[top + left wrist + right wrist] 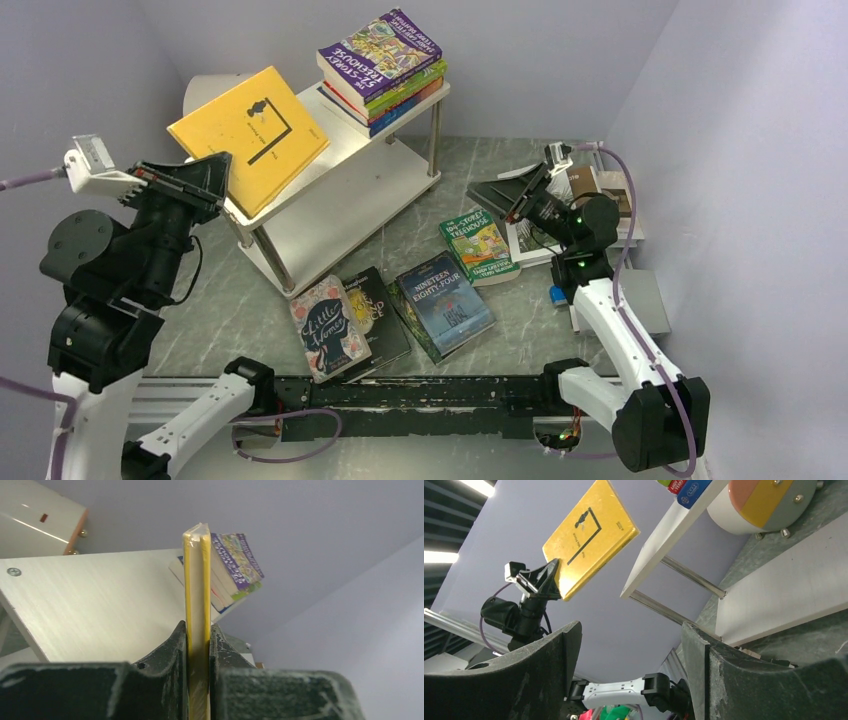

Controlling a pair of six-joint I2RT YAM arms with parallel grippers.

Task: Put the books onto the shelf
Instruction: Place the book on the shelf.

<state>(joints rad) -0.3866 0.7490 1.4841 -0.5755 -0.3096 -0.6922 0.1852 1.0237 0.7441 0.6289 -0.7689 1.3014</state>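
The left gripper (220,185) clamps the yellow book (250,135) by one edge, with the shelf (340,210) just ahead of it. The right gripper (630,645) stands wide open.

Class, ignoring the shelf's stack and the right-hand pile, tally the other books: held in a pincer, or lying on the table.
Held in left pincer: 1 (yellow book)
Lying on table: 5 (Little Women, black book, Nineteen Eighty-Four, green-edged book under it, green Treehouse)
Total: 6
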